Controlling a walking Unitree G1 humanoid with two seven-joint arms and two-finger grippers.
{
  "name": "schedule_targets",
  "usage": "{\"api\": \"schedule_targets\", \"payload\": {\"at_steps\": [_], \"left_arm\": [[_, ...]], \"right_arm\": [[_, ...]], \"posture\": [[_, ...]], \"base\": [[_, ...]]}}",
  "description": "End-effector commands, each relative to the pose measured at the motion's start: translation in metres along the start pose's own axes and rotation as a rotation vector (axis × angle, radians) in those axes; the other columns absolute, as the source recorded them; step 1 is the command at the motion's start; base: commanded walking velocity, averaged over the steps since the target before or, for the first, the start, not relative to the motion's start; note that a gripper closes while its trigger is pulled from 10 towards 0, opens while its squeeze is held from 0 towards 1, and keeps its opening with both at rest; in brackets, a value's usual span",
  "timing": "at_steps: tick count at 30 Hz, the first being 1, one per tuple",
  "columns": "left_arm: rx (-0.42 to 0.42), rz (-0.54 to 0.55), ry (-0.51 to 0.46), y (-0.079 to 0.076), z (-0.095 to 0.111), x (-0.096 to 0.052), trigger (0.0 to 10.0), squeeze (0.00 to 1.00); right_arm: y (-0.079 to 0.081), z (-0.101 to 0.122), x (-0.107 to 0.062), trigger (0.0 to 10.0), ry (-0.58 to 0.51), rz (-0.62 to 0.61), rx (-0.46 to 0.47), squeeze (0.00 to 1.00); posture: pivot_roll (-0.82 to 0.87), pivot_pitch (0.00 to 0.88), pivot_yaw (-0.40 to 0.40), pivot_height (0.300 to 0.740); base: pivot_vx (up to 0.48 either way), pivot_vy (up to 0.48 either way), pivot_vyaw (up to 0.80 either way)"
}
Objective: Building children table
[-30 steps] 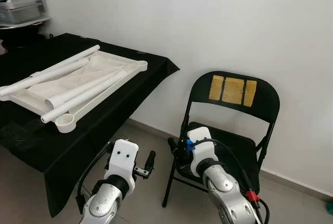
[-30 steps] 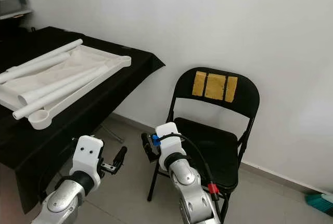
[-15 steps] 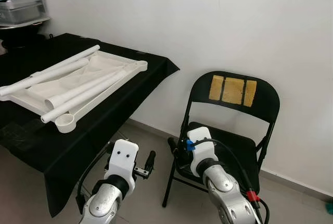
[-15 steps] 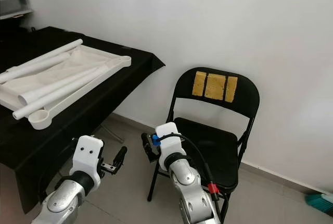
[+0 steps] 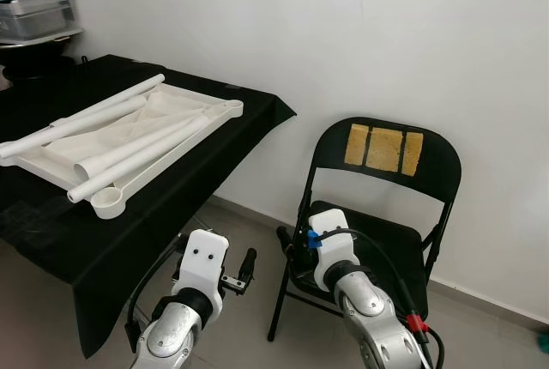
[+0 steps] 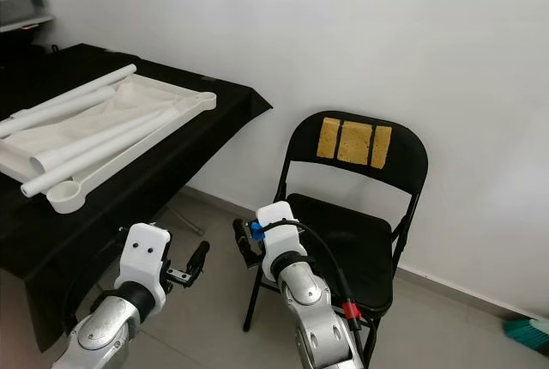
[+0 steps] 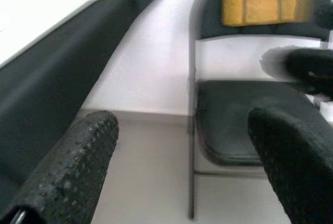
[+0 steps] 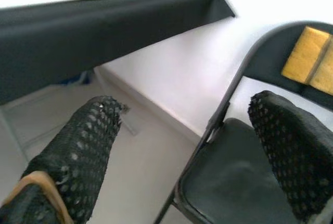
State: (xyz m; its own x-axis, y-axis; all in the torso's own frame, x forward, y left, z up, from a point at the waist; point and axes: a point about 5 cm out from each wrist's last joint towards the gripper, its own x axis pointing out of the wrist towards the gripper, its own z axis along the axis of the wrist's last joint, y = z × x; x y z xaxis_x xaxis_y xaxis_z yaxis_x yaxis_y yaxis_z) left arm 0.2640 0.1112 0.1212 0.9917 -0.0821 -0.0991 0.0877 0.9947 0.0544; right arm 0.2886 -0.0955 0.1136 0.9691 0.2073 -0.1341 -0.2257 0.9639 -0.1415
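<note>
Left tool (image 7: 182, 166) and right tool (image 8: 192, 156), both spread, hover low between surface (image 5: 51, 214) and chair (image 5: 386, 214); white parts (image 5: 111, 142) lie on top.

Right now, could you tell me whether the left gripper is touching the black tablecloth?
Apart. The left wrist view shows the left gripper with open jaws over bare floor, the black tablecloth hanging off to one side.

Table (image 5: 51, 214) left — chair (image 5: 377, 240) right
</note>
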Motion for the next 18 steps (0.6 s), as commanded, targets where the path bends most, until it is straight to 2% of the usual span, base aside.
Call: {"api": "schedule_targets", "payload": {"at_steps": [1,11,17,18], "left_arm": [[0.011,0.052,0.02,0.006,-0.007,0.0,10.0,0.0],[0.007,0.044,0.024,0.004,-0.007,0.0,10.0,0.0],[0.026,-0.024,0.033,-0.005,-0.01,0.0,10.0,0.0],[0.057,-0.063,0.013,-0.007,-0.009,-0.003,10.0,0.0]], "right_arm": [[0.0,-0.007,-0.001,10.0,0.023,-0.022,-0.006,0.0],[-0.002,-0.003,-0.001,10.0,0.005,-0.013,0.014,0.0],[-0.006,-0.001,-0.001,10.0,-0.011,-0.039,0.005,0.0],[-0.011,0.005,-0.004,10.0,-0.055,-0.076,-0.007,0.0]], "posture": [[-0.02,0.0,-0.006,0.74],[-0.01,0.0,-0.011,0.74],[-0.02,0.0,-0.014,0.74],[-0.02,0.0,-0.012,0.74]], "base": [[0.0,0.0,0.0],[0.0,0.0,0.0],[0.0,0.0,0.0],[0.0,0.0,0.0]]}}
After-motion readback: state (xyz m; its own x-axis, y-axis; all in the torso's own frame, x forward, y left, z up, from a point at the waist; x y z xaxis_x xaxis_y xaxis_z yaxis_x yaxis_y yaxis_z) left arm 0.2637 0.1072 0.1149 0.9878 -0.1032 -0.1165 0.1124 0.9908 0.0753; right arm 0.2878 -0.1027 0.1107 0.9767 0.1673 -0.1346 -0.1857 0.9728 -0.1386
